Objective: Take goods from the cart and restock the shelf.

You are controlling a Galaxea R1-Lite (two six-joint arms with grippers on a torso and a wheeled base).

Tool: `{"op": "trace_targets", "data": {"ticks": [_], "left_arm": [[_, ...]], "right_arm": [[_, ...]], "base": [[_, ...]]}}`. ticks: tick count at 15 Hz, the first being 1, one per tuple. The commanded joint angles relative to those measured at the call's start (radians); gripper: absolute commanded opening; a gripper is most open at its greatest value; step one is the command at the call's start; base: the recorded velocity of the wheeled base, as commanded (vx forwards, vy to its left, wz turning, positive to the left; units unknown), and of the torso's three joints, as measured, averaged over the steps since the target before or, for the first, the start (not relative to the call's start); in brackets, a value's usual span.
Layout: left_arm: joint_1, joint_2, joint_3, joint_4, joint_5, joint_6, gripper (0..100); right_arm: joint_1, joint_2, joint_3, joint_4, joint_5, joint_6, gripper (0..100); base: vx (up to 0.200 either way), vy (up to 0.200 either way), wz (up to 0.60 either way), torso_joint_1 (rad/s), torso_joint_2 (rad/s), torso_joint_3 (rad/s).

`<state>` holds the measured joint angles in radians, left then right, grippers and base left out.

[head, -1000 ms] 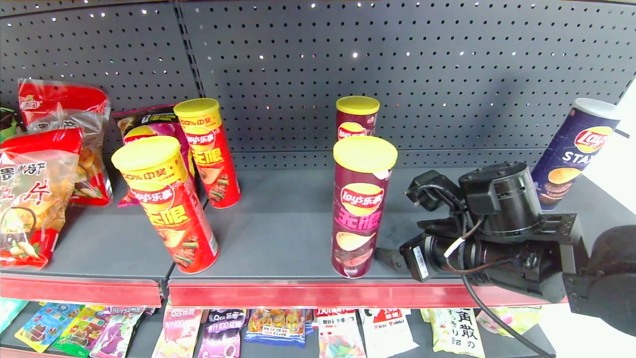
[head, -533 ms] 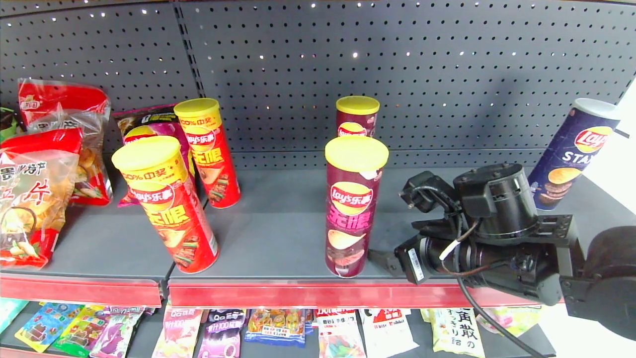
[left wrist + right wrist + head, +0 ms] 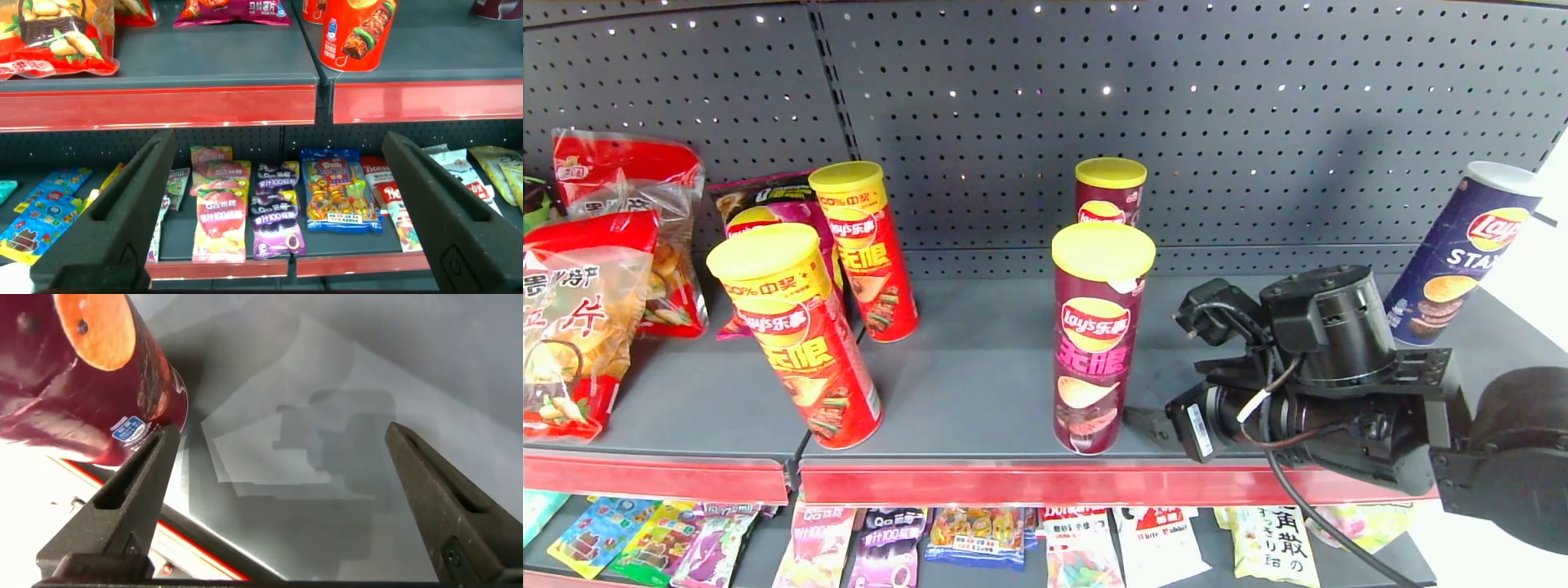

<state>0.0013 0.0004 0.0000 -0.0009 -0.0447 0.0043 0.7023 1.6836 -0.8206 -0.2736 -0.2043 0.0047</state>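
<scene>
A maroon chips can (image 3: pixel 1094 343) with a yellow lid stands upright at the front edge of the grey shelf (image 3: pixel 980 367). My right gripper (image 3: pixel 1153 425) lies low on the shelf just right of the can's base. It is open, and in the right wrist view one finger (image 3: pixel 155 469) rests against the can's foot (image 3: pixel 90 367), with bare shelf between the fingers of the right gripper (image 3: pixel 279 437). My left gripper (image 3: pixel 278 143) is open and holds nothing, hanging in front of the lower shelf below the red shelf edge (image 3: pixel 163 106).
A second maroon can (image 3: pixel 1109 192) stands behind the first. Two red cans (image 3: pixel 796 335) (image 3: pixel 866 249) and snack bags (image 3: pixel 580 310) fill the left side. A blue can (image 3: pixel 1462 245) leans at the far right. Candy bags (image 3: pixel 278 216) line the lower shelf.
My right gripper has slid left along the shelf, and the front maroon can has shifted left with it and now stands straighter.
</scene>
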Motion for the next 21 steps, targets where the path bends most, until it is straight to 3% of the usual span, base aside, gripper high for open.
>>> {"op": "trace_targets", "data": {"ticks": [1,6,9,14,15,18,21], "left_arm": [[0.000,0.000,0.000,-0.001,0.000,0.000,100],[0.000,0.000,0.000,-0.001,0.000,0.000,100],[0.000,0.000,0.000,-0.001,0.000,0.000,100],[0.000,0.000,0.000,-0.001,0.000,0.000,100],[0.000,0.000,0.000,-0.001,0.000,0.000,100],[0.000,0.000,0.000,-0.001,0.000,0.000,100],[0.000,0.000,0.000,-0.001,0.000,0.000,100]], "right_arm": [[0.000,0.007,-0.008,-0.001,0.000,0.000,100],[-0.011,-0.007,0.009,0.001,0.002,0.003,100],[-0.066,-0.096,0.072,0.001,0.003,0.005,100],[-0.173,-0.507,0.278,0.050,0.019,-0.009,100],[-0.213,-0.605,0.314,0.099,0.042,-0.023,100],[-0.584,-1.035,0.439,0.278,0.348,-0.175,100],[-0.764,-1.322,0.509,0.399,0.370,-0.173,100]], "base": [[0.000,0.000,0.00,0.000,0.00,0.000],[0.000,0.000,0.00,0.000,0.00,0.000],[0.000,0.000,0.00,0.000,0.00,0.000],[0.000,0.000,0.00,0.000,0.00,0.000],[0.000,0.000,0.00,0.000,0.00,0.000],[0.000,0.000,0.00,0.000,0.00,0.000],[0.000,0.000,0.00,0.000,0.00,0.000]]}}
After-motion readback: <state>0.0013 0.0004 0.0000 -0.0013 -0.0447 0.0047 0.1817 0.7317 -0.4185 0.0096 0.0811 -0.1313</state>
